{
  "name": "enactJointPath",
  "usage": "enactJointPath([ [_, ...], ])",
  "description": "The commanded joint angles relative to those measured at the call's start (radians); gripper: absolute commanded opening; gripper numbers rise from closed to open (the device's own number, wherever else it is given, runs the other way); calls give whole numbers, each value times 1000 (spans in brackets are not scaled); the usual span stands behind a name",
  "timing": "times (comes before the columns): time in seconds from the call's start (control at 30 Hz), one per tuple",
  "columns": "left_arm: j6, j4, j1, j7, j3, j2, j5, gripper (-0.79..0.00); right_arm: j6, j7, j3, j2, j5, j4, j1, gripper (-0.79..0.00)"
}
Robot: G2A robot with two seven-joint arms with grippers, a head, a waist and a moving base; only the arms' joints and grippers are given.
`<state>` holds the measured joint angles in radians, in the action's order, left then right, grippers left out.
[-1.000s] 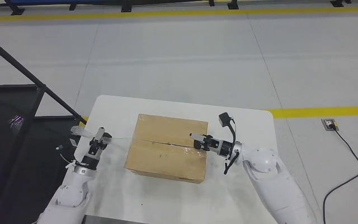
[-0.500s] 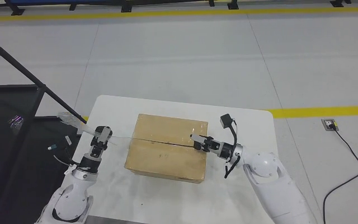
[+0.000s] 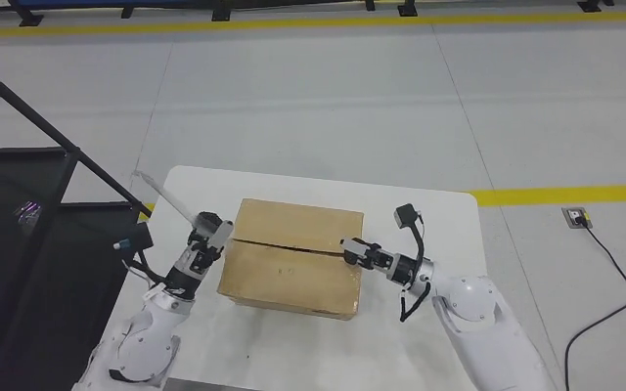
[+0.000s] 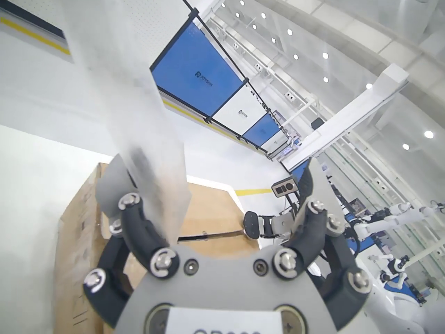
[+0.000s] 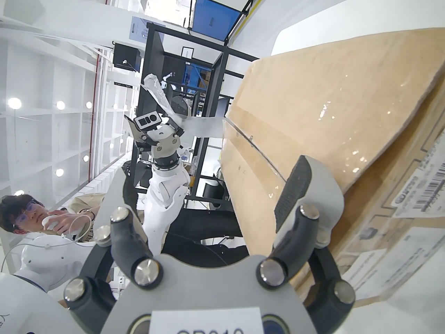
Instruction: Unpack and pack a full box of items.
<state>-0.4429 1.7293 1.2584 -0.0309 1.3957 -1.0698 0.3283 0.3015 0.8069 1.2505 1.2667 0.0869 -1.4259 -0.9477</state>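
- Cardboard box sits closed at the middle of the white bench. Its flaps are down, and a dark seam runs left to right across its top.
- Left gripper is just beside the box's left face, level with the seam. It is spread wide and clamps nothing. A strip of clear tape clings along the inner side of one finger.
- Tape course: the strip leaves the left end of the seam and passes the left gripper. From there it stands up off the bench, slanting toward the far left with its free end in the air.
- Right gripper is at the box's right edge, by the seam's right end. It is wide apart and has hold of nothing.
- One finger of the right gripper lies over the top flap close to the edge. Whether it touches the cardboard cannot be confirmed. The other finger stands off the box in open air.
- Printed labels are fixed to the box's right face.
- Black frame stands off the bench's left side.
- Yellow floor line runs beyond the bench's right end.
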Motion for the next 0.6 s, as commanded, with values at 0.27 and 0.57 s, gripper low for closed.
enactJointPath([
  [0.27,71,36,-19,-23,-63,-15,186,0,22,-6,37,-14,12,-26,-49,0],
  [0.57,203,5,-70,-54,-164,-40,363,0,38,1,43,-21,28,-14,-64,0],
])
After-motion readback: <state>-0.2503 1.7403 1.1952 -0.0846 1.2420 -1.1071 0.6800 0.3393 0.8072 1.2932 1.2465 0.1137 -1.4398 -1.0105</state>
